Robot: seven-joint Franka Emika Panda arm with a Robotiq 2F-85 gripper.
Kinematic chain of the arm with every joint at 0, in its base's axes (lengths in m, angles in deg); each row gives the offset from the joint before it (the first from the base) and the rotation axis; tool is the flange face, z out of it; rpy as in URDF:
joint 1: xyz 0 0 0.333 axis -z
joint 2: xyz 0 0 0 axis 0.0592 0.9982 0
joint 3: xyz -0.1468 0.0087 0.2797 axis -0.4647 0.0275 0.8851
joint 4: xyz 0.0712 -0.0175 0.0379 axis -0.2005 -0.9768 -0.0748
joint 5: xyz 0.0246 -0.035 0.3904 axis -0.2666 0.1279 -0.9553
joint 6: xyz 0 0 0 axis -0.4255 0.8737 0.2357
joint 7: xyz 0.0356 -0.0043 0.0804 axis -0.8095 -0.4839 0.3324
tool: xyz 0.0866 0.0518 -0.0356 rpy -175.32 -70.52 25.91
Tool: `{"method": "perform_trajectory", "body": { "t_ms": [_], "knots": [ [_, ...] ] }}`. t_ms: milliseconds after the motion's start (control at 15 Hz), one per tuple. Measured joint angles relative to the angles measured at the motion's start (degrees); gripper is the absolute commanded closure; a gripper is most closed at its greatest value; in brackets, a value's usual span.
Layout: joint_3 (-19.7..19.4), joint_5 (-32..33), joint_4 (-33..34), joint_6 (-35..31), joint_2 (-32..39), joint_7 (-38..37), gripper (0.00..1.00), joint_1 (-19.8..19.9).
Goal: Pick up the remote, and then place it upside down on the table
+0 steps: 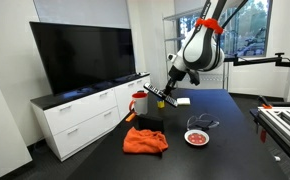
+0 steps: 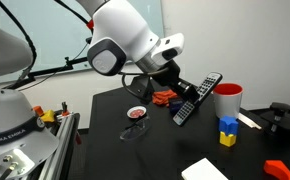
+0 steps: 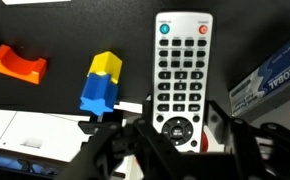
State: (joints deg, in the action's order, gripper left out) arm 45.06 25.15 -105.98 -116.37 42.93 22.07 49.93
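The black table (image 1: 235, 130) carries an orange cloth (image 1: 145, 140) at lower centre, a small red dish (image 1: 196, 137) to its right, and a red-and-white cup (image 1: 138, 102) at its left edge.

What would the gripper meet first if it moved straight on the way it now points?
The remote, clamped in the gripper. Past it, the line seems to end on the table, beside the yellow-and-blue block, though depth is unclear.

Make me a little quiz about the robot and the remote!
1. True or false: the remote lies flat on the table.
2. What grips the remote? A) the end effector B) a person's hand C) nothing
3. Fill in: the block stack is yellow below and ____ on top.
Key: 1 false (it is tilted); 2 A; 3 blue.
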Motion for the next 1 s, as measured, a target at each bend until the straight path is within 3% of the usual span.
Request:
{"method": "perform_trajectory", "body": {
  "t_ms": [133,467,1000],
  "knots": [
    [1.6,5.5,-1.7,-4.0,2.6,-0.9,0.69,4.9],
    [3.9,14.2,-3.2,-4.9,6.5,-3.2,0.69,14.8],
    [10.9,19.6,-4.4,-5.0,7.2,-6.6,0.69,24.0]
  ]
}}
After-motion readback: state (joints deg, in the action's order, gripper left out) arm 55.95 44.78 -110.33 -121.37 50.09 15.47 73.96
